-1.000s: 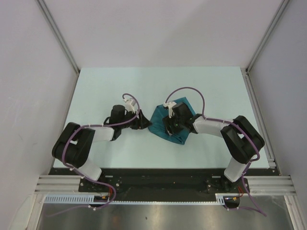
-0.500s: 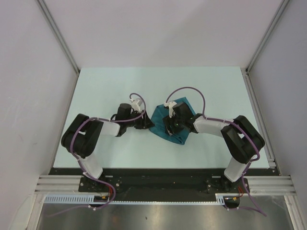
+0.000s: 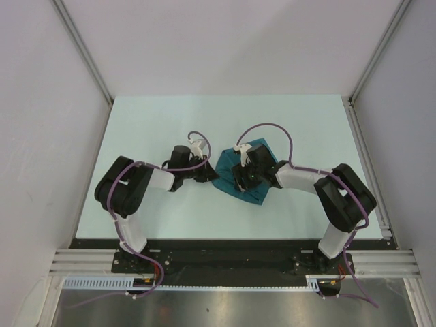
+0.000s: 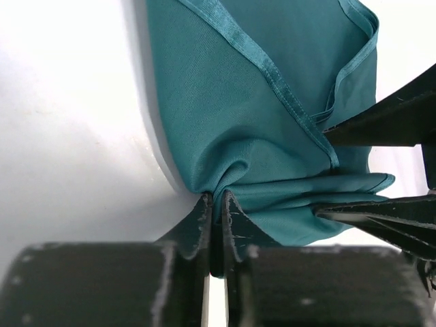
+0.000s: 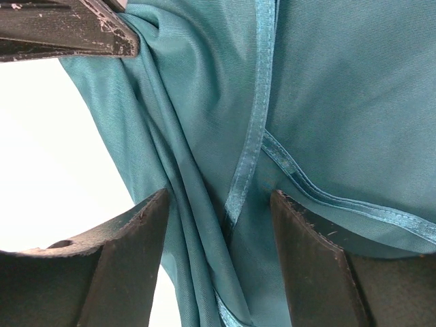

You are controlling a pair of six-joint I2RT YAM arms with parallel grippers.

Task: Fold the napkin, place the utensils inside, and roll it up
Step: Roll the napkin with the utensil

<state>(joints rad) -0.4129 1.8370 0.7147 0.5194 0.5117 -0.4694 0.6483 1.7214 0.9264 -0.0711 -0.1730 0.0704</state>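
Over on the left, the left arm [image 3: 128, 191] reaches in from its base across the pale table [image 3: 150, 122], elbow bent and wrist aimed at the middle. The left gripper [image 4: 216, 204] is clamped tight. In its wrist view the two dark fingers [image 4: 196, 225] are pressed together, with a pinch of teal cloth caught between their tips. The fabric gathers into a fan of creases right at that pinch.

That cloth is the napkin [image 3: 225, 168], lying in a crumpled, partly folded heap at the middle of the table. It sits between the two wrists, with its left edge in that grip. A shiny hemmed edge runs diagonally across the upper layer, and another layer is turned over along the right side.

On to the right: the right gripper [image 5: 218, 197] hangs right over the napkin, jaws standing wide apart with nothing nipped between them. Its fingers [image 5: 129, 262] straddle a bunch of long folds and a strip of hem. Whether the tips press on the cloth cannot be told. In this wrist view the tip of the left gripper pokes in at the top left corner, right on the bunched fabric. From above, the right arm [image 3: 344, 197] hides much of the napkin's middle, with teal showing beyond and before the wrist.
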